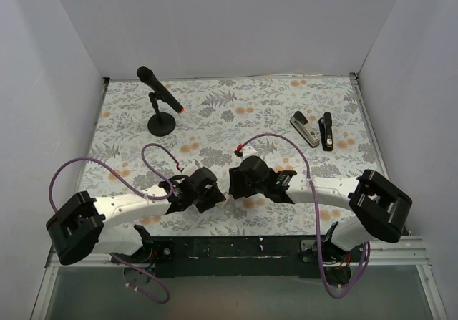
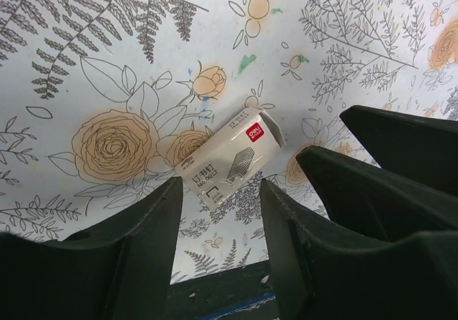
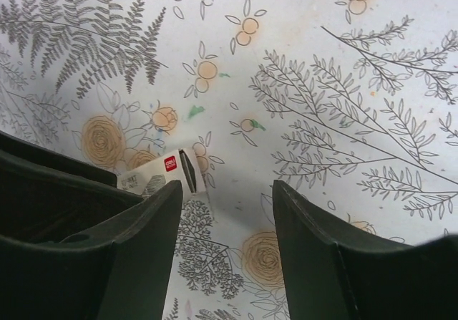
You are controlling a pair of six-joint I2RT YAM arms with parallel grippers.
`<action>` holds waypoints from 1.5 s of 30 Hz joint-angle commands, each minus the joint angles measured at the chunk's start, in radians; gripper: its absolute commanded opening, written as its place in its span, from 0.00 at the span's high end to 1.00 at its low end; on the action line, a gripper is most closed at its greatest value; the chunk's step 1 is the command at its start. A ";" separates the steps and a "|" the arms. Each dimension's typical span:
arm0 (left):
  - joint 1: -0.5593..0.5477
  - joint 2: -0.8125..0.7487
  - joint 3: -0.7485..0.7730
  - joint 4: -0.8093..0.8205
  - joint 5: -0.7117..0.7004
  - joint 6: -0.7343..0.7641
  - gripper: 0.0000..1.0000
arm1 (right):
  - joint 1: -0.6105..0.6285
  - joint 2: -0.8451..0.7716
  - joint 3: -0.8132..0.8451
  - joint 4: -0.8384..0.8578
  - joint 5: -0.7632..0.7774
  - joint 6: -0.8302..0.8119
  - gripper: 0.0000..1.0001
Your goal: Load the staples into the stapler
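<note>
The staples box [image 2: 230, 157], small and whitish with a red logo, lies flat on the floral cloth. Its open end [image 3: 187, 171] looks dark inside, and no loose staple block shows. My left gripper [image 2: 222, 191] is open, its fingertips just short of the box's near end with nothing between them. My right gripper [image 3: 227, 191] is open and empty too, with the box just left of its left finger [image 3: 154, 220]. Both grippers [image 1: 217, 190] [image 1: 234, 184] meet tip to tip at the table's middle front. The stapler [image 1: 305, 129] lies at the back right, its black arm [image 1: 327, 131] swung away from the silver rail.
A black microphone [image 1: 159, 94] on a round stand [image 1: 161, 124] stands at the back left. White walls enclose the table on three sides. Purple cables [image 1: 283, 142] loop over the cloth near both arms.
</note>
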 commanded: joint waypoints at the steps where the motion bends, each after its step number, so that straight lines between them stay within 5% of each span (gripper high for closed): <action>1: 0.021 0.009 -0.008 0.041 0.012 -0.073 0.53 | -0.020 -0.033 -0.026 0.042 0.000 0.014 0.38; 16: 0.098 0.009 0.072 0.004 -0.008 0.030 0.53 | -0.077 -0.015 -0.058 0.138 -0.183 -0.011 0.41; 36: 0.087 -0.001 0.023 0.019 0.134 -0.036 0.61 | -0.167 0.108 0.001 0.177 -0.453 -0.201 0.65; 45: 0.087 0.022 0.019 0.022 0.147 -0.032 0.64 | -0.175 0.115 0.000 0.192 -0.470 -0.190 0.67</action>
